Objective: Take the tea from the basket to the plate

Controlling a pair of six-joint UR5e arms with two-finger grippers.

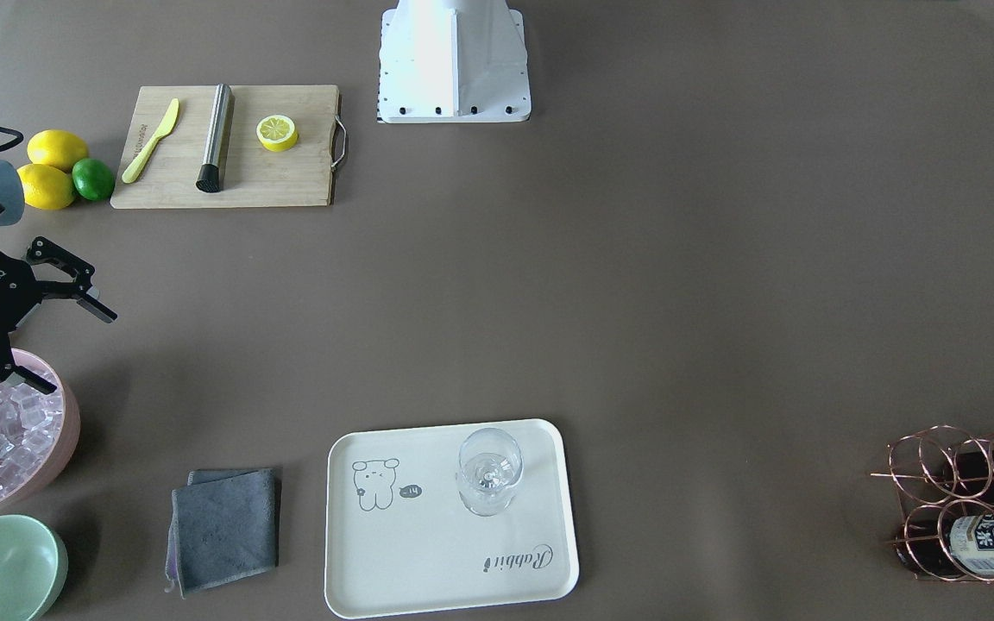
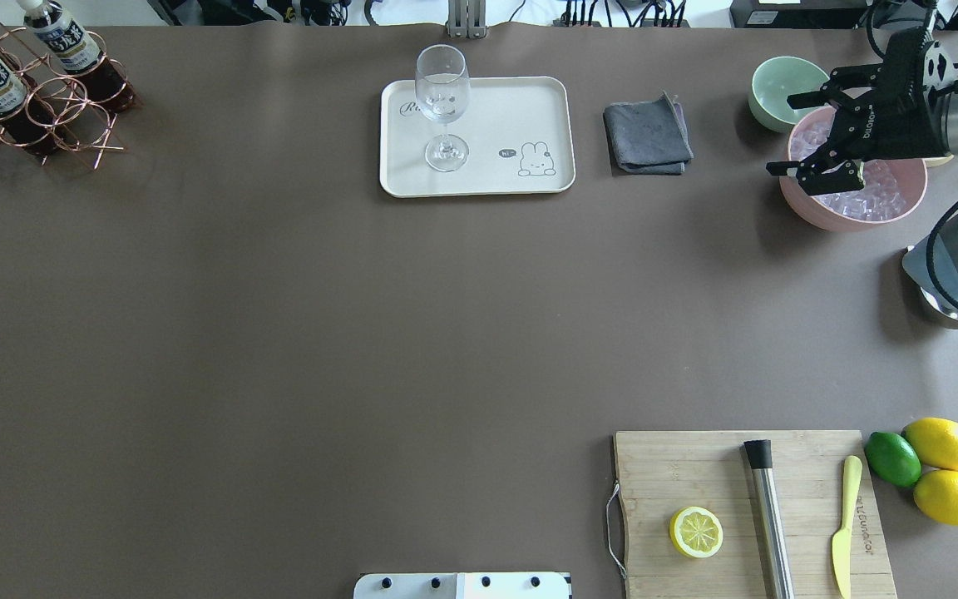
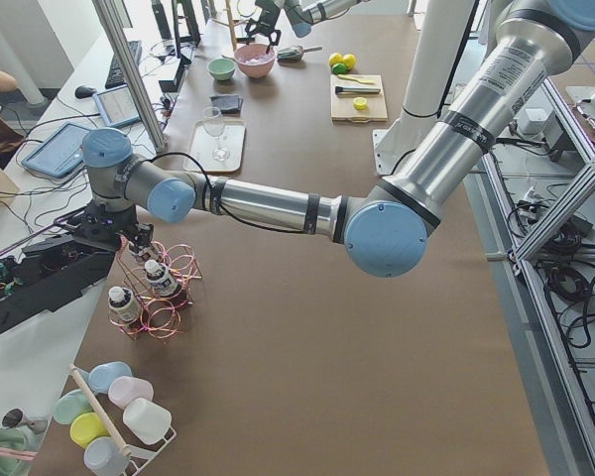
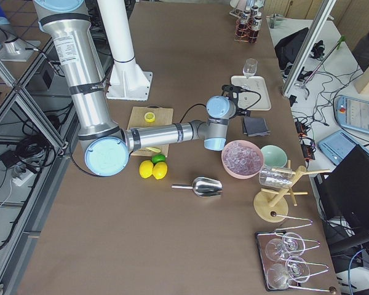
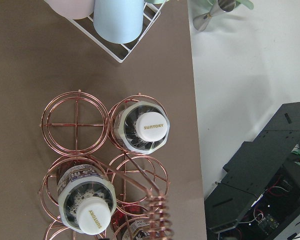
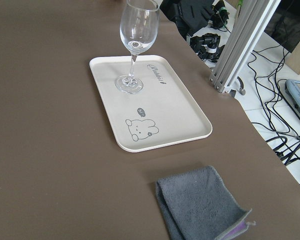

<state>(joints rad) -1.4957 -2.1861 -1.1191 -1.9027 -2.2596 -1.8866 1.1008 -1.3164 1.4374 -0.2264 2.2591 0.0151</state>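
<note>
**Item:** tea (image 5: 149, 126). A small clear bottle with dark contents, a pale label and a white screw cap marked SUNTORY.

**Location:** It stands in a ring cell of the basket (image 5: 76, 125), directly under the left wrist camera, with its cap proud of the ring. A second bottle (image 5: 90, 216) fills a neighbouring cell. The coiled handle (image 5: 158, 216) rises near both.

**Tool, left:** The left gripper (image 3: 134, 238) hangs just above the basket. Its fingers are outside the wrist view, but they are widely parted and closing.

**Tool, right:** The right gripper (image 2: 781, 136) is spread wide and empty over the rim of the pink bowl (image 2: 828, 218) of ice, well apart from the tea.

**Destination:** The plate (image 2: 520, 108) lies between the two grippers, well apart from the left one. A glass (image 2: 443, 83) stands on one end, and the bear end is bare.

**Handling (judged):**
- The bottle looks full and fairly light.
- The cap and neck are stiff, while the thin wall probably gives under a squeeze.
- The label is probably smooth and may slip.
- The best hold is likely just under the cap, taken from above.
- A straight lift should clear the ring; a tilted one may catch the wire and drag the light basket or knock the handle.
</note>
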